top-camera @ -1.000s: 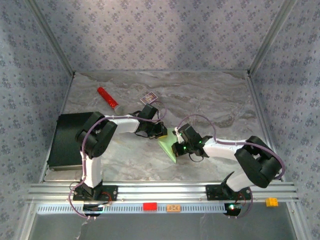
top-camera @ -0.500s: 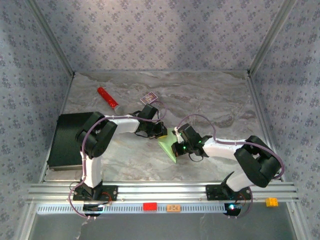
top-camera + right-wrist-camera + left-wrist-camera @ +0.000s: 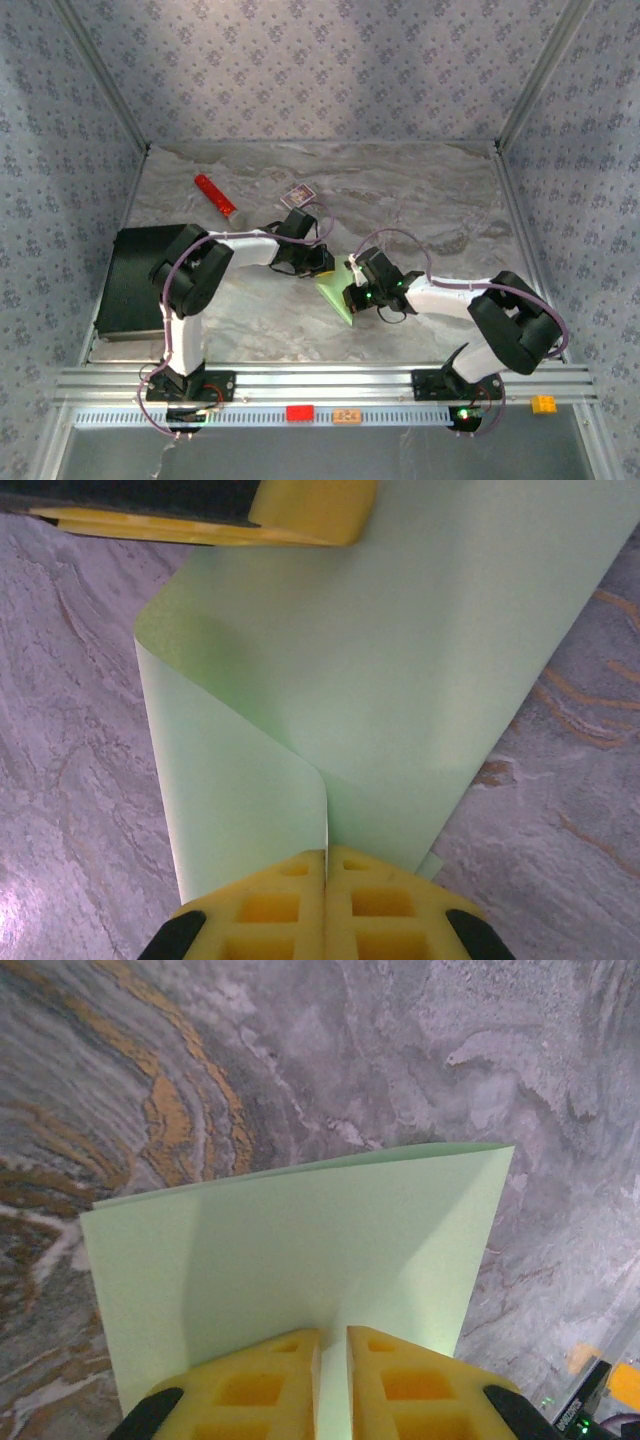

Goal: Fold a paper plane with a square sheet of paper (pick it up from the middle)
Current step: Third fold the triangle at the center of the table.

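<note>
pinching the square sheet of paper [image 3: 300, 1250], left claw [image 3: 333, 1345], right claw [image 3: 327, 865], both clenched

The left arm [image 3: 240, 246] and right arm [image 3: 445, 295] share white links, black joints, purple cables, yellow jaws.

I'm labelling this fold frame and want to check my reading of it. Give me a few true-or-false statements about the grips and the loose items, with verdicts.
1. The left gripper and the right gripper are both shut on the square sheet of paper. True.
2. The red cylinder lies on the sheet. False: it lies on the table at the far left, apart from the sheet.
3. In the right wrist view, the sheet curls over on itself. True.
4. The left gripper holds the small card box. False: the box lies on the table beyond that gripper.
</note>
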Robot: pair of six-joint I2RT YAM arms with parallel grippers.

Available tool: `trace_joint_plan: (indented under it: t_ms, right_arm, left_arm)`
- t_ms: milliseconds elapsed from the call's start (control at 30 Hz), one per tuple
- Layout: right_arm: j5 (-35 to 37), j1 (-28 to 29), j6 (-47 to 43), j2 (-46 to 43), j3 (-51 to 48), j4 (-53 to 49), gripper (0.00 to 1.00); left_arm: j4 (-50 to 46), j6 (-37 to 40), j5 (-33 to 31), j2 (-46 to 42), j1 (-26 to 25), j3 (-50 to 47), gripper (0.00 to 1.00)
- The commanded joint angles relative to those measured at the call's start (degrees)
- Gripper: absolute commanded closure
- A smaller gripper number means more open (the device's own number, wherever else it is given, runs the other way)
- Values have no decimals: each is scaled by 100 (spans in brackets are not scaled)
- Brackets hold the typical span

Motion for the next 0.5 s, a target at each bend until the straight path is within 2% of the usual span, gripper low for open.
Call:
trace_joint_plan:
  t_ms: [0,267,467]
  right_arm:
    - [123,-38,54,151,24,-190,100]
    - [96,-64,18,242,97,-169,100]
    - [104,-78,32,259,124,-148,100]
  left_arm:
    - [-248,213,-219,-235,48,176,83]
    - [-320,349,-537,-912,101,55,75]
    - [729,-253,-71,-1467,76,-841,82]
